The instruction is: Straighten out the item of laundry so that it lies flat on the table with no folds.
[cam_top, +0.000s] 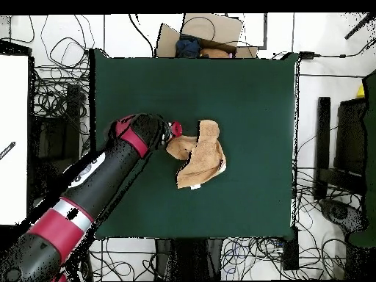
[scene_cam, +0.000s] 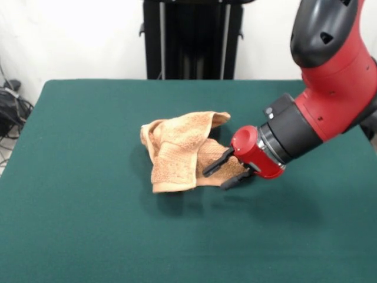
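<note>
The large rectangular table with the dark green felt-like top (scene_cam: 88, 236) fills most of both views, and its surface is bare apart from the towel and the arm reaching over it.

The red and black robot arm (scene_cam: 336, 88) comes down from the upper right of the front view, its black wrist section leading into a red cylindrical end cap. In the overhead view the same arm (cam_top: 88, 183) runs diagonally from the lower left corner up toward the middle of the table.

The light orange-tan terry-cloth hand towel (scene_cam: 177, 156) lies near the middle of the table, bunched and folded over on itself rather than flat. One layer is doubled back over the rest, with a woven border band showing along the lower part in the front view, and a flap sticks out toward the arm. In the overhead view the towel (cam_top: 202, 156) forms an irregular crumpled shape, with a small white tag (cam_top: 194, 187) at its lower edge (just a pale speck there).

The black two-fingered gripper (scene_cam: 227, 172) sits low at the towel's edge nearest the arm. Its two dark fingers (scene_cam: 217, 163) stand a little apart, angled down toward the cloth, with the tan flap lying between and under them; whether they actually pinch the fabric cannot be told from these views.
</note>
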Tool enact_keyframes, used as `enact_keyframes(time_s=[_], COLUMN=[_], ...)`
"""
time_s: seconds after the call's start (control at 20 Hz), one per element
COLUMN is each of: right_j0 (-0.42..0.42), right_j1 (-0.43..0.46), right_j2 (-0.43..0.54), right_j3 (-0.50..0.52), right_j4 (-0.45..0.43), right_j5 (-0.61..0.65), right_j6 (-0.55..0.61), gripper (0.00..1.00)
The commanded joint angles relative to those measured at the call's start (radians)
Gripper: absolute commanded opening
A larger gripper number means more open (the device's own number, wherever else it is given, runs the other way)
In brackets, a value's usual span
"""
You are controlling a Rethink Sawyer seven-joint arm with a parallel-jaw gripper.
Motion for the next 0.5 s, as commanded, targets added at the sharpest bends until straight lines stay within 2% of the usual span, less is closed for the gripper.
enact_keyframes(time_s=[0.05, 0.5], right_j0=[-0.034, -0.051], right_j1=[-0.055, -0.061], right_j2=[0.069, 0.094], right_j3=[-0.052, -0.039], right_j4=[0.015, 0.004], right_j5=[0.111, 0.073], right_j6=[0.216, 0.211], gripper=[1.00, 1.00])
